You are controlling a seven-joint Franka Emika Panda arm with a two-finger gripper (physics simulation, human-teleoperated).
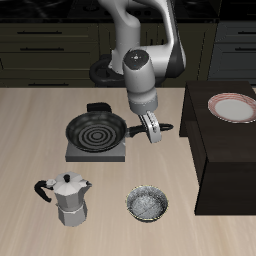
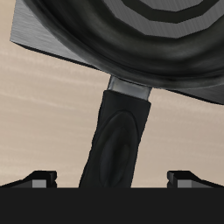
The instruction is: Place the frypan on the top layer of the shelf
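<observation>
The frypan (image 1: 95,130) is a round black pan resting on a grey square burner plate (image 1: 75,152), and its long handle (image 1: 160,126) points toward the shelf. My gripper (image 1: 150,130) hangs right over that handle. In the wrist view the handle (image 2: 118,131) runs between my fingertips (image 2: 39,178), which stand wide apart and clear of it, so the gripper (image 2: 112,179) is open. The pan's ringed bowl (image 2: 149,39) sits beyond. The shelf (image 1: 225,160) is a large dark box beside the pan, its flat top higher than the table.
A red-rimmed white plate (image 1: 232,107) lies on the shelf's top. A silver moka pot (image 1: 68,198) and a small speckled grey bowl (image 1: 147,204) stand nearer the table's front edge. Dark drawer cabinets (image 1: 50,40) line the back.
</observation>
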